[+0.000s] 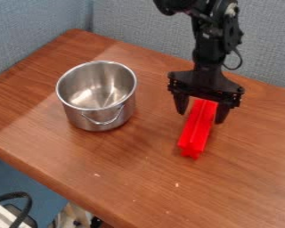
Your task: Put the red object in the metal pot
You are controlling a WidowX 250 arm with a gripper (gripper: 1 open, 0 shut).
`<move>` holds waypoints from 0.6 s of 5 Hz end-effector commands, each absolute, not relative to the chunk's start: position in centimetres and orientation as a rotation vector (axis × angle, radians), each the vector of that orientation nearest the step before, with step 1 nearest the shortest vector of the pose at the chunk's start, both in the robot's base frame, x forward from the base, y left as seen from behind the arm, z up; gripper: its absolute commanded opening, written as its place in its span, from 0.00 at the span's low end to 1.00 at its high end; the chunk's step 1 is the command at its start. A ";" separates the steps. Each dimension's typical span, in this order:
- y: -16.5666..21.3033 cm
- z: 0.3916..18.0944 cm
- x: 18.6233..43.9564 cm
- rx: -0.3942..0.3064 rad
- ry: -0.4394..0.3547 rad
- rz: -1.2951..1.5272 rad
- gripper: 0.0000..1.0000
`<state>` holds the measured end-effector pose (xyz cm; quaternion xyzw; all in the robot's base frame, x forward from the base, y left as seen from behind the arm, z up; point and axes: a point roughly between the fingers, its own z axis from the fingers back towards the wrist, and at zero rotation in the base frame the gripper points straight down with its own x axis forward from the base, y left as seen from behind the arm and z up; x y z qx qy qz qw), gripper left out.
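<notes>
The red object (196, 130) is a long red block lying on the wooden table (61, 76), right of centre, its length running toward the front. My gripper (206, 104) hangs open just over the block's far end, pointing down, one black finger (178, 100) on each side of the block. Whether the fingertips touch the block or the table I cannot tell. The metal pot (97, 94) stands upright and empty to the left, its small loop handle facing the front.
The table's front edge runs diagonally from lower left to the right. A blue-grey wall (38, 27) stands behind the table. Cables (14, 209) hang below the front edge at bottom left.
</notes>
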<state>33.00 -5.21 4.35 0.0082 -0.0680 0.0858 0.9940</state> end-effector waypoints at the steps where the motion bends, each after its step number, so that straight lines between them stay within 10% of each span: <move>1: -5.4 4.9 33.4 0.010 -0.166 0.173 1.00; 2: -5.3 4.4 33.3 0.011 -0.157 0.179 1.00; 3: -5.2 3.9 33.3 0.007 -0.154 0.187 0.00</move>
